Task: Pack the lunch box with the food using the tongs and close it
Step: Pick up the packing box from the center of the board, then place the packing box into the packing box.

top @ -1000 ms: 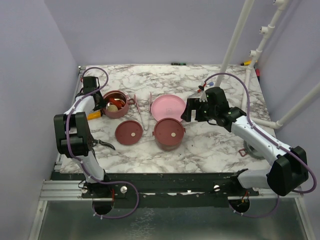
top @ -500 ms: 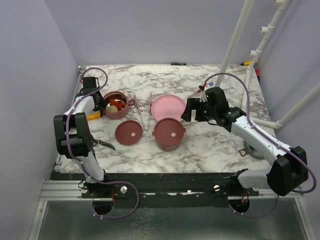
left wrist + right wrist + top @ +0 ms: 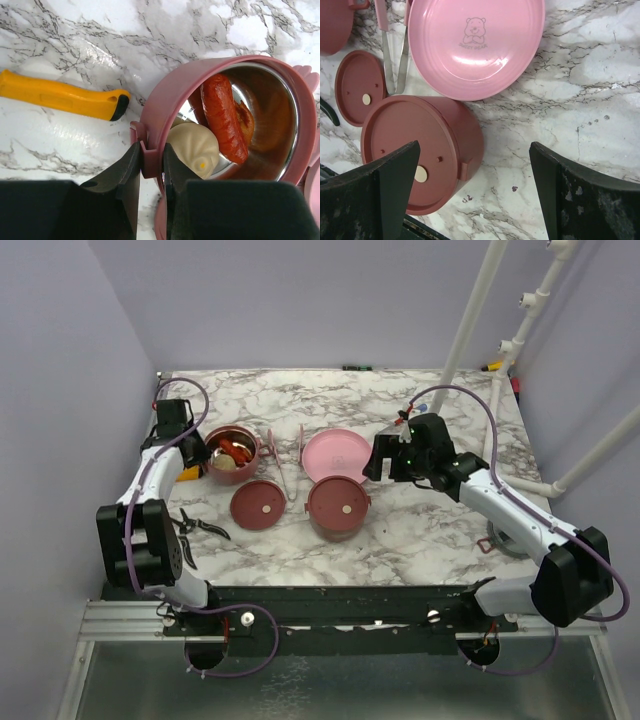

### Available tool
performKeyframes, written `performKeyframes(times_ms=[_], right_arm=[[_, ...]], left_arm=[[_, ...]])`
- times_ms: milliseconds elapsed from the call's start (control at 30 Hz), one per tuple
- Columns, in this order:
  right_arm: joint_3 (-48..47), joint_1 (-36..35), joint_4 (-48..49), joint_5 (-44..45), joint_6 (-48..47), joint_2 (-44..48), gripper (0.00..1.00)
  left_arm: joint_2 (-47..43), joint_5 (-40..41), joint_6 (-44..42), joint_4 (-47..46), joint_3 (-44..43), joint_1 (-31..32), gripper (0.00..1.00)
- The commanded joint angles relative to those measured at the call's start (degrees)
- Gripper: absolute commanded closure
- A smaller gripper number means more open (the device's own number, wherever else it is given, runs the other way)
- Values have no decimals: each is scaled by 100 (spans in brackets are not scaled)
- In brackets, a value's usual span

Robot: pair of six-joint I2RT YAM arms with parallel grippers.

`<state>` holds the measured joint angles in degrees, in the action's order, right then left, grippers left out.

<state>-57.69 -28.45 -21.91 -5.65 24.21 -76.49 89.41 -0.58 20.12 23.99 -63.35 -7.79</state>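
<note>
The lunch box stands in parts. Its open tier [image 3: 232,452] [image 3: 165,100] holds the food: a red sausage [image 3: 222,117] and a cream bun [image 3: 195,147]. My left gripper [image 3: 151,167] [image 3: 192,447] is shut on that tier's side handle [image 3: 148,150], one finger outside the rim and one inside. The other tier [image 3: 338,508] [image 3: 420,150] stands lidded near the middle, with a loose maroon lid [image 3: 259,505] to its left. The pink tongs [image 3: 285,465] [image 3: 395,55] lie flat between the open tier and the pink plate [image 3: 336,453]. My right gripper [image 3: 385,462] [image 3: 475,195] hangs open, just right of the lidded tier.
A yellow-handled tool [image 3: 60,95] [image 3: 185,472] lies left of the open tier. Black-handled pliers [image 3: 200,528] rest by the left arm. A clear round lid [image 3: 503,537] lies under the right arm. White pipes [image 3: 470,330] rise at the back right.
The left gripper has closed onto the open tier's handle. The left arm's elbow has swung toward the near left, uncovering the pliers. The right arm has stayed put.
</note>
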Motion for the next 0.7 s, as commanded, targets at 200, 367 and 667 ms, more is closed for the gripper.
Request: performKeyframes(times_ms=[200, 367, 667], right_arm=[[-29, -12, 89, 213, 84, 53, 6], [-72, -11, 108, 237, 93, 34, 6], [-15, 108, 103, 1170, 217, 216, 3]], left_arm=[[-1254, -327, 478, -26, 278, -29, 100], [-1594, -670, 677, 197, 236, 4, 100], [-2067, -546, 1169, 692, -139, 1117, 100]])
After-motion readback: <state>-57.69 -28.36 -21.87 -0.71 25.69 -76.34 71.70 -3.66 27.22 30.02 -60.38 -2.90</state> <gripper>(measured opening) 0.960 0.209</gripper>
